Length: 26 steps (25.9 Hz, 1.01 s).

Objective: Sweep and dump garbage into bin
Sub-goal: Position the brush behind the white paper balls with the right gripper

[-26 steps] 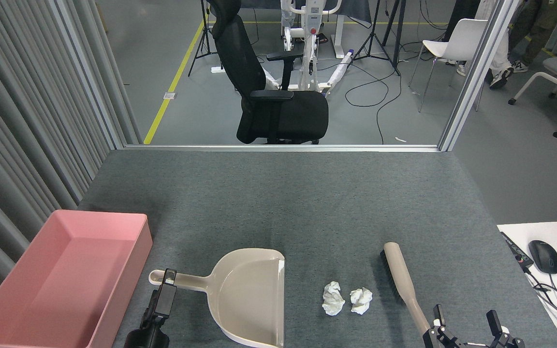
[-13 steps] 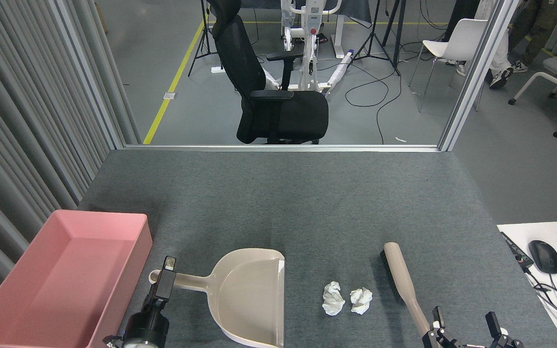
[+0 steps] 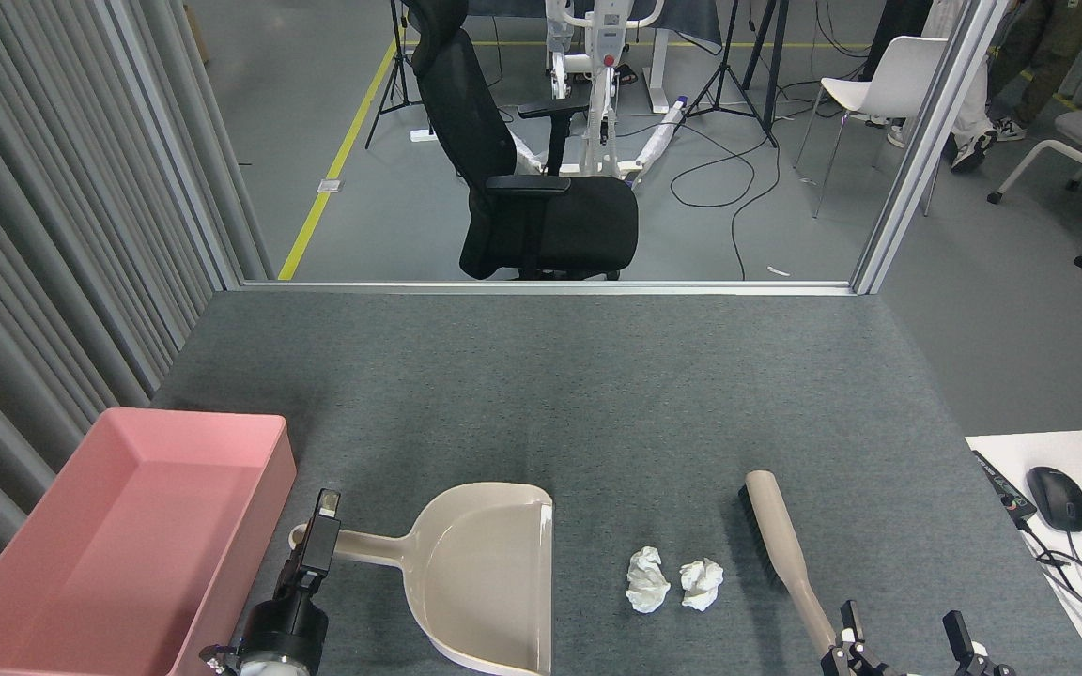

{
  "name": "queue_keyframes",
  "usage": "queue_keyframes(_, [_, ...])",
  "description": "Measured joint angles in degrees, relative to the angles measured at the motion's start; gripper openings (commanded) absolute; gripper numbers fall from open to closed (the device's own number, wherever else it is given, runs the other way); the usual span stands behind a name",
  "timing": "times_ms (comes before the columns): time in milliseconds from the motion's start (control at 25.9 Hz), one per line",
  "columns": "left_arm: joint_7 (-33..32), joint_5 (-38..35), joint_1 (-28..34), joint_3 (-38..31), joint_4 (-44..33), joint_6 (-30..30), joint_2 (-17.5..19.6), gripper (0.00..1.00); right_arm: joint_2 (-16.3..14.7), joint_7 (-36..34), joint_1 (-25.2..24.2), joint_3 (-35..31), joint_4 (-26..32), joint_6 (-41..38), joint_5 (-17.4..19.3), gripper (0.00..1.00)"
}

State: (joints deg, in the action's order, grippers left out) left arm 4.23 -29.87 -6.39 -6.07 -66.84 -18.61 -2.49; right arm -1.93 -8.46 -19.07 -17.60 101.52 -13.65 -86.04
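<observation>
The left claw [image 3: 323, 522] sits over the end of the beige dustpan's [image 3: 485, 573] handle; seen end-on, I cannot tell whether it grips. The right claw [image 3: 900, 635] is spread wide at the near edge, beside the brush's [image 3: 780, 545] handle tip. Two garbage balls [image 3: 672, 582] lie on the grey counter [image 3: 597, 394] between dustpan and brush. The pink bin [image 3: 109, 545] stands near left.

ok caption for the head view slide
Left gripper at dustpan handle, paper balls unswept, pink bin empty.
</observation>
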Motion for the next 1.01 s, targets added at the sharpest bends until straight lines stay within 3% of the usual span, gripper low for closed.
queue_keyframes(348, [0.59,-0.19,0.24,0.07,0.25,-1.34,0.31,0.93,0.0,-0.04,0.0,-0.15,-0.01,0.0,0.0,0.99])
queue_keyframes(425, [0.6,-0.19,0.52,0.07,0.29,-2.13,0.44,0.83,0.0,-0.09,0.0,-0.14,-0.01,0.0,0.0,0.99])
queue_keyframes(541, [0.62,-0.26,0.8,0.08,0.33,-3.37,0.69,0.56,-0.05,-0.2,-0.08,0.0,-0.01,0.0,-0.01,0.99])
queue_keyframes(851, [1.78,-2.86,0.8,0.16,0.71,-4.44,0.72,0.25,-0.73,-0.11,-1.16,0.18,-0.7,0.18,-0.05,0.99])
queue_keyframes(1006, [4.13,-5.77,0.73,0.24,0.73,-5.34,0.52,0.24,-0.77,0.05,-1.29,0.21,-1.35,0.22,-0.02,0.99])
